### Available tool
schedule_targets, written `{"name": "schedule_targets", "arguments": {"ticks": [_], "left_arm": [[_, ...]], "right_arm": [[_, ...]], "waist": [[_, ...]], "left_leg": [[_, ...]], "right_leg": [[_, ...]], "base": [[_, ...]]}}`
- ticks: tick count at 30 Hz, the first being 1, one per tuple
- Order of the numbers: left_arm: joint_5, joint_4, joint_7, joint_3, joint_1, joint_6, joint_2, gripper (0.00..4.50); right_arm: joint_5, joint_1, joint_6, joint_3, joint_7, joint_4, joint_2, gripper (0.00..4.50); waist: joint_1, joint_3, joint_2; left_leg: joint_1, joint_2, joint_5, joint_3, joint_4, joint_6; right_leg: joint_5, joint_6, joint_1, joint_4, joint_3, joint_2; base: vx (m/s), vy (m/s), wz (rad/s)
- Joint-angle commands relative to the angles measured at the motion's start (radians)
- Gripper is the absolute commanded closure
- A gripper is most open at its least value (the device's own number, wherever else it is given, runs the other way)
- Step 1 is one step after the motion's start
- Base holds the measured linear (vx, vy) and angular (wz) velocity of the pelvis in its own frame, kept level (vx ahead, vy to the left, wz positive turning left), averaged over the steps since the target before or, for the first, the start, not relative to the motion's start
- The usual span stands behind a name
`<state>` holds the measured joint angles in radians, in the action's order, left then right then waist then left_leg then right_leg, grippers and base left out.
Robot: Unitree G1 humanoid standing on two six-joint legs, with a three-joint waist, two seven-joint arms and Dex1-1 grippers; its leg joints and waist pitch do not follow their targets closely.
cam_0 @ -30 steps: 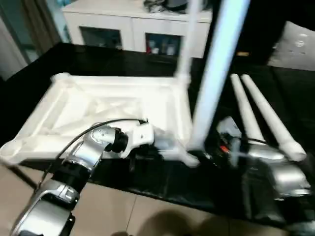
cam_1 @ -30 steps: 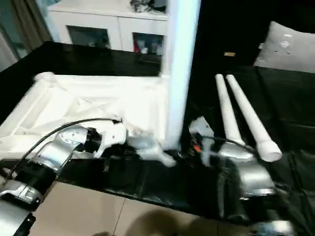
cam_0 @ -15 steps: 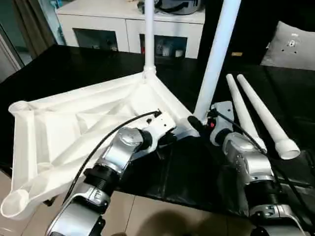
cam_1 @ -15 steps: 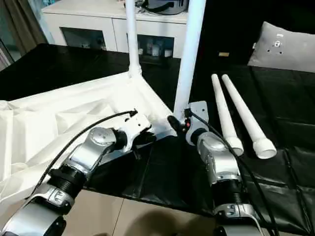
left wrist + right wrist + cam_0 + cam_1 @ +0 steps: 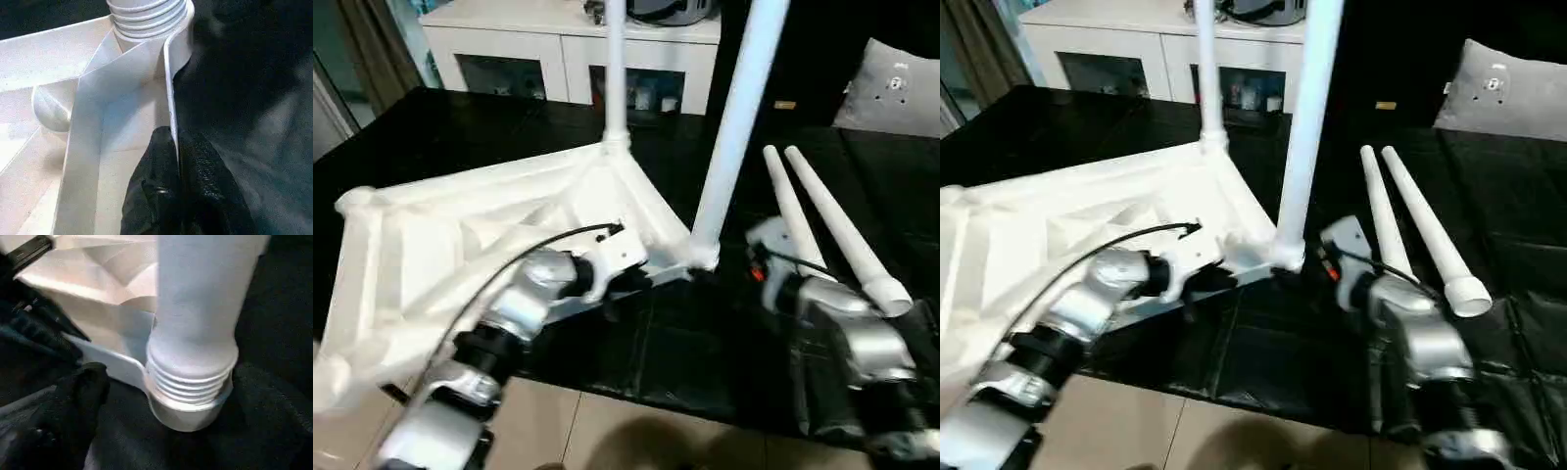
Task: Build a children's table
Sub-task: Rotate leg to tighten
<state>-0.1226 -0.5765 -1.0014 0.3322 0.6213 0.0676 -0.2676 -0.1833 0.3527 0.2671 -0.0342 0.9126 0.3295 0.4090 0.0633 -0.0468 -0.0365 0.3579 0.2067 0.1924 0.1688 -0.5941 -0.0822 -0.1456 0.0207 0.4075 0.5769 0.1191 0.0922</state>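
The children's table top [image 5: 460, 245] lies upside down on the black cover, ribbed underside up. One white leg [image 5: 615, 69] stands in its far corner socket. A second leg [image 5: 736, 117] stands in the near right corner socket [image 5: 188, 411], its threaded end showing. Two loose legs [image 5: 837, 230] lie side by side to the right. My left gripper [image 5: 177, 161] is shut on the top's thin rim wall just left of that near corner. My right gripper [image 5: 729, 272] is open beside the standing leg's base; one black finger [image 5: 83, 387] stands apart from the socket.
A white cabinet with glass doors [image 5: 568, 49] stands behind the work surface. A grey cushion [image 5: 901, 88] rests at the back right. The black cover [image 5: 705, 352] ends at the front edge above beige floor [image 5: 607, 431]. The top's left end overhangs that edge.
The table top has swung round, its left end coming toward me, with my left gripper still on the rim. My right gripper has opened off the leg's base and drawn back.
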Motion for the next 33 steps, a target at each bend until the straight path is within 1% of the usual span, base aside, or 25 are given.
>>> {"name": "schedule_targets", "arguments": {"ticks": [1, 2, 3, 4, 5, 6, 7, 8, 11, 12, 13, 15, 16, 17, 18, 19, 20, 22, 23, 24, 30, 31, 33], "left_arm": [[0.030, 0.035, -0.096, 0.021, 0.029, -0.089, -0.011, 4.50], [0.031, 0.032, -0.114, 0.027, 0.030, -0.098, -0.020, 4.50], [0.031, 0.031, -0.121, 0.029, 0.030, -0.102, -0.024, 4.50], [0.029, 0.020, -0.158, 0.042, 0.034, -0.128, -0.045, 4.50], [0.035, 0.011, -0.191, 0.047, 0.037, -0.150, -0.057, 4.50], [0.039, 0.005, -0.211, 0.048, 0.039, -0.163, -0.062, 4.50], [0.042, -0.002, -0.228, 0.048, 0.041, -0.170, -0.067, 4.50], [0.044, -0.009, -0.262, 0.053, 0.044, -0.185, -0.078, 4.50], [0.044, -0.018, -0.313, 0.068, 0.050, -0.220, -0.103, 4.50], [0.041, -0.021, -0.319, 0.071, 0.052, -0.228, -0.108, 4.50], [0.040, -0.023, -0.323, 0.072, 0.053, -0.231, -0.110, 4.50], [0.039, -0.029, -0.330, 0.072, 0.056, -0.240, -0.114, 4.50], [0.038, -0.034, -0.333, 0.070, 0.058, -0.245, -0.114, 4.50], [0.038, -0.050, -0.335, 0.068, 0.063, -0.260, -0.115, 4.50], [0.037, -0.058, -0.338, 0.067, 0.066, -0.267, -0.115, 4.50], [0.037, -0.064, -0.338, 0.066, 0.068, -0.272, -0.115, 4.50], [0.038, -0.073, -0.338, 0.066, 0.071, -0.278, -0.116, 4.50], [0.038, -0.076, -0.338, 0.066, 0.072, -0.281, -0.117, 4.50], [0.038, -0.079, -0.338, 0.067, 0.073, -0.284, -0.118, 4.50], [0.038, -0.081, -0.338, 0.066, 0.074, -0.285, -0.118, 4.50], [0.040, -0.098, -0.333, 0.061, 0.079, -0.293, -0.111, 4.50], [0.041, -0.098, -0.329, 0.059, 0.079, -0.291, -0.110, 4.50], [0.049, -0.084, -0.302, 0.045, 0.072, -0.259, -0.099, 4.50]], "right_arm": [[-0.012, -0.001, -0.026, -0.016, 0.086, -0.034, 0.037, 0.08], [-0.015, -0.003, -0.032, -0.021, 0.107, -0.038, 0.051, 0.08], [-0.016, -0.003, -0.033, -0.023, 0.115, -0.040, 0.057, 0.08], [-0.024, -0.009, -0.056, -0.034, 0.167, -0.049, 0.084, 0.08], [-0.032, -0.011, -0.065, -0.041, 0.207, -0.053, 0.101, 0.08], [-0.037, -0.012, -0.069, -0.045, 0.229, -0.054, 0.110, 0.08], [-0.040, -0.011, -0.075, -0.048, 0.249, -0.052, 0.116, 0.23], [-0.044, -0.010, -0.077, -0.055, 0.279, -0.052, 0.124, 0.23], [-0.055, -0.008, -0.064, -0.071, 0.322, -0.052, 0.135, 0.60], [-0.055, -0.008, -0.065, -0.076, 0.330, -0.052, 0.137, 0.60], [-0.055, -0.008, -0.066, -0.079, 0.335, -0.053, 0.138, 0.74], [-0.057, -0.010, -0.063, -0.088, 0.347, -0.057, 0.139, 0.83], [-0.056, -0.012, -0.065, -0.095, 0.355, -0.060, 0.140, 0.94], [-0.053, -0.017, -0.067, -0.107, 0.369, -0.062, 0.143, 1.05], [-0.051, -0.018, -0.070, -0.110, 0.374, -0.061, 0.144, 1.19], [-0.051, -0.019, -0.071, -0.112, 0.377, -0.061, 0.144, 1.19], [-0.047, -0.021, -0.074, -0.115, 0.380, -0.060, 0.146, 1.38], [-0.044, -0.022, -0.076, -0.119, 0.382, -0.061, 0.149, 1.45], [-0.041, -0.024, -0.074, -0.120, 0.381, -0.060, 0.151, 1.51], [-0.041, -0.024, -0.071, -0.121, 0.381, -0.060, 0.153, 1.68], [-0.061, -0.025, -0.039, -0.116, 0.376, -0.059, 0.141, 1.86], [-0.065, -0.026, -0.034, -0.116, 0.377, -0.061, 0.139, 1.87], [-0.085, -0.038, -0.004, -0.113, 0.356, -0.079, 0.116, 1.87]], "waist": [[0.009, 0.072, 0.006], [0.013, 0.073, 0.005], [0.017, 0.072, 0.004], [0.024, 0.073, 0.005], [0.031, 0.072, 0.007], [0.033, 0.072, 0.007], [0.035, 0.073, 0.007], [0.038, 0.073, 0.007], [0.040, 0.072, 0.009], [0.040, 0.072, 0.009], [0.040, 0.072, 0.009], [0.040, 0.072, 0.008], [0.041, 0.071, 0.014], [0.042, 0.071, 0.012], [0.043, 0.072, 0.013], [0.043, 0.072, 0.013], [0.044, 0.072, 0.012], [0.046, 0.072, 0.012], [0.046, 0.072, 0.015], [0.047, 0.072, 0.015], [0.049, 0.073, 0.014], [0.049, 0.072, 0.012], [0.049, 0.072, 0.011]], "left_leg": [[0.000, 0.020, 0.193, -0.001, 0.064, 0.095], [-0.001, 0.023, 0.183, 0.001, 0.063, 0.099], [-0.002, 0.024, 0.181, 0.000, 0.063, 0.100], [-0.003, 0.024, 0.184, 0.002, 0.062, 0.100], [-0.003, 0.024, 0.188, 0.002, 0.063, 0.101], [-0.002, 0.024, 0.185, 0.002, 0.063, 0.100], [-0.001, 0.026, 0.181, 0.002, 0.064, 0.099], [-0.002, 0.026, 0.182, 0.002, 0.064, 0.097], [-0.001, 0.025, 0.193, 0.001, 0.065, 0.094], [-0.001, 0.026, 0.193, 0.001, 0.065, 0.090], [-0.002, 0.025, 0.190, 0.001, 0.065, 0.088], [-0.002, 0.025, 0.190, 0.001, 0.065, 0.084], [-0.001, 0.025, 0.186, 0.002, 0.065, 0.085], [-0.002, 0.024, 0.185, 0.002, 0.064, 0.084], [-0.002, 0.025, 0.183, 0.002, 0.064, 0.084], [-0.001, 0.024, 0.182, 0.002, 0.064, 0.085], [-0.001, 0.025, 0.178, 0.002, 0.064, 0.084], [-0.001, 0.025, 0.176, 0.001, 0.064, 0.082], [-0.002, 0.026, 0.177, 0.002, 0.064, 0.083], [-0.002, 0.026, 0.179, 0.002, 0.064, 0.082], [-0.001, 0.024, 0.172, 0.002, 0.064, 0.084], [-0.002, 0.025, 0.177, 0.002, 0.064, 0.083], [-0.002, 0.025, 0.176, 0.002, 0.064, 0.081]], "right_leg": [[-0.290, 0.175, -0.066, -0.069, -0.047, 0.054], [-0.259, 0.189, -0.063, -0.063, -0.049, 0.053], [-0.252, 0.192, -0.062, -0.062, -0.049, 0.053], [-0.255, 0.195, -0.062, -0.062, -0.049, 0.055], [-0.265, 0.192, -0.063, -0.063, -0.049, 0.055], [-0.266, 0.190, -0.064, -0.062, -0.049, 0.055], [-0.262, 0.189, -0.064, -0.060, -0.050, 0.056], [-0.260, 0.192, -0.063, -0.059, -0.050, 0.056], [-0.284, 0.188, -0.064, -0.061, -0.049, 0.057], [-0.285, 0.188, -0.064, -0.060, -0.049, 0.057], [-0.286, 0.186, -0.064, -0.060, -0.049, 0.057], [-0.289, 0.187, -0.064, -0.060, -0.049, 0.057], [-0.294, 0.185, -0.064, -0.060, -0.049, 0.057], [-0.305, 0.180, -0.063, -0.062, -0.049, 0.057], [-0.303, 0.179, -0.064, -0.061, -0.049, 0.057], [-0.303, 0.178, -0.063, -0.062, -0.049, 0.057], [-0.300, 0.177, -0.064, -0.061, -0.050, 0.057], [-0.299, 0.178, -0.064, -0.060, -0.050, 0.057], [-0.297, 0.179, -0.063, -0.060, -0.050, 0.058], [-0.301, 0.178, -0.063, -0.060, -0.049, 0.058], [-0.302, 0.176, -0.064, -0.061, -0.049, 0.057], [-0.310, 0.174, -0.063, -0.062, -0.049, 0.057], [-0.308, 0.173, -0.063, -0.061, -0.049, 0.057]], "base": [[0.000, 0.000, 0.00], [0.000, 0.000, 0.00], [0.000, 0.000, 0.00], [0.000, 0.000, 0.00], [0.000, 0.000, 0.00], [0.000, 0.000, 0.00], [0.000, 0.000, 0.00], [0.000, 0.000, 0.00], [0.000, 0.000, 0.00], [0.000, 0.000, 0.00], [0.000, 0.000, 0.00], [0.000, 0.000, 0.00], [0.000, 0.000, 0.00], [0.000, 0.000, 0.00], [0.000, 0.000, 0.00], [0.000, 0.000, 0.00], [0.000, 0.000, 0.00], [0.000, 0.000, 0.00], [0.000, 0.000, 0.00], [0.000, 0.000, 0.00], [0.000, 0.000, 0.00], [0.000, 0.000, 0.00], [0.000, 0.000, 0.00]]}}
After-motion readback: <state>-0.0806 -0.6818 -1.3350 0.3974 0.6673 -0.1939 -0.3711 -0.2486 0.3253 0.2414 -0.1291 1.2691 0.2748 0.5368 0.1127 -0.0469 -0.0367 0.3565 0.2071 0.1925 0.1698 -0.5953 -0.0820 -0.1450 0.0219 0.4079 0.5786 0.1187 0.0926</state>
